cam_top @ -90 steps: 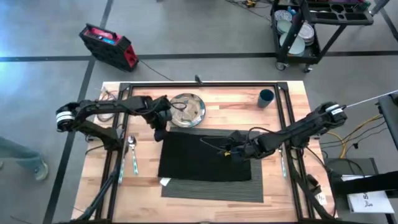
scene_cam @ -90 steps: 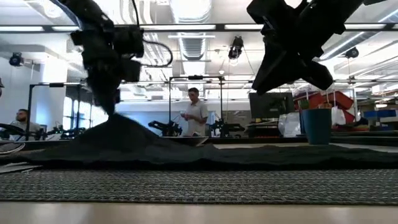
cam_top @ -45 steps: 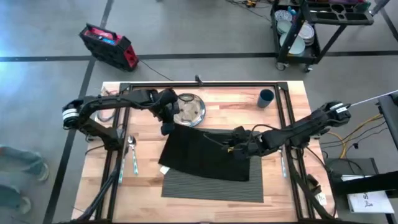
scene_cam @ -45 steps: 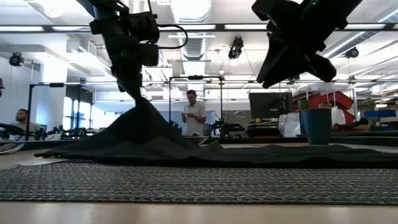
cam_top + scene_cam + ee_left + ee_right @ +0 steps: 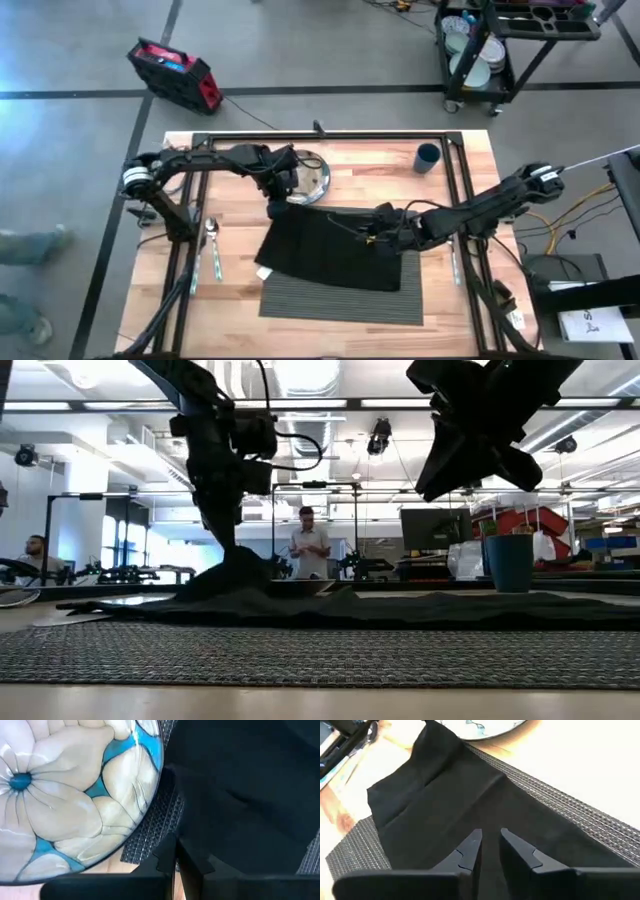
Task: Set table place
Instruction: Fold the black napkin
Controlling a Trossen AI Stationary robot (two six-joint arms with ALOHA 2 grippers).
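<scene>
The napkin (image 5: 330,248) lies skewed on the placemat (image 5: 340,292) in the middle of the table (image 5: 240,305). The plate (image 5: 312,175) sits behind the placemat, the cup (image 5: 427,156) at the far right. A spoon (image 5: 211,240) lies left of the placemat.

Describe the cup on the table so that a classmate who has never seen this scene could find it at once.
Start at the light wooden table inside its black tube frame and go to the far right corner, beyond the dark grey ribbed placemat. There stands the small dark teal cup, upright and alone. Unlike the flowered round plate nearby, it is plain and tall.
</scene>
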